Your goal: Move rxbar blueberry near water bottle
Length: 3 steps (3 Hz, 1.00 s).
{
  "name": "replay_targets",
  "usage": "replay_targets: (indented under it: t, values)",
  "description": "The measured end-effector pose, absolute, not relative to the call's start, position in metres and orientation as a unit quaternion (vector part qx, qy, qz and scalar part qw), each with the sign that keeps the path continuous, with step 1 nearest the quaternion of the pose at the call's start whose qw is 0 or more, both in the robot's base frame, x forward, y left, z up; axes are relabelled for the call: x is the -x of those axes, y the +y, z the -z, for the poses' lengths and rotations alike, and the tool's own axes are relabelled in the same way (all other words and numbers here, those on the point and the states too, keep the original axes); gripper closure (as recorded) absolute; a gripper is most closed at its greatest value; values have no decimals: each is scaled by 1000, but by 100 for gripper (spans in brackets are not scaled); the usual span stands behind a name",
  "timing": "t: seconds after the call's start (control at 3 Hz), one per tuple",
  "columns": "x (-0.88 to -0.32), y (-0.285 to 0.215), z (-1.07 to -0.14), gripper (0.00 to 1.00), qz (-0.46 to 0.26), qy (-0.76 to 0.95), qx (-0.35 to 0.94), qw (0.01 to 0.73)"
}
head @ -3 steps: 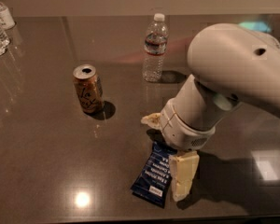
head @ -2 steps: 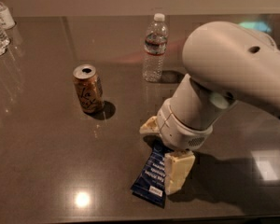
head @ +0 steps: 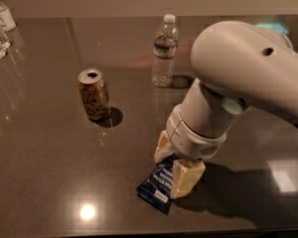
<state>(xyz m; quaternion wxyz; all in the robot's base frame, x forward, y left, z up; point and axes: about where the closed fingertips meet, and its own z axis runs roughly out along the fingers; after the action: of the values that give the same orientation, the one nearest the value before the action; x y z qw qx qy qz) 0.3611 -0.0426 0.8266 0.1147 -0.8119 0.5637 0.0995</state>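
claw (head: 175,165) at bar (head: 156,185), can (head: 93,94) (upright) well left

The counter (head: 49,172) is dark and glossy, mirroring a lamp. The bar (head: 155,186) has a shiny navy film wrapper. The bottle (head: 165,53) is clear ribbed plastic, the can (head: 93,94) glossy metal. The gripper (head: 173,165), near right on the bar, looks matt cream plastic; the arm (head: 238,78) is smooth.

rxbar blueberry (head: 156,185): navy wrapper, front (gripper (head: 172,170) over it) | water bottle (head: 165,51): upright, rear, well apart
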Motion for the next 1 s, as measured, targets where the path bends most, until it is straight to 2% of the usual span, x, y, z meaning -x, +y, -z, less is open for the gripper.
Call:
replay_targets:
  t: [0.33, 0.67, 1.0]
  values:
    - [-361, -43, -831, 88, -99, 564, 812, 115]
    - [-370, -51, -839, 100, -93, 575, 805, 117]
    - [-393, -67, -855, 100, -73, 590, 794, 127]
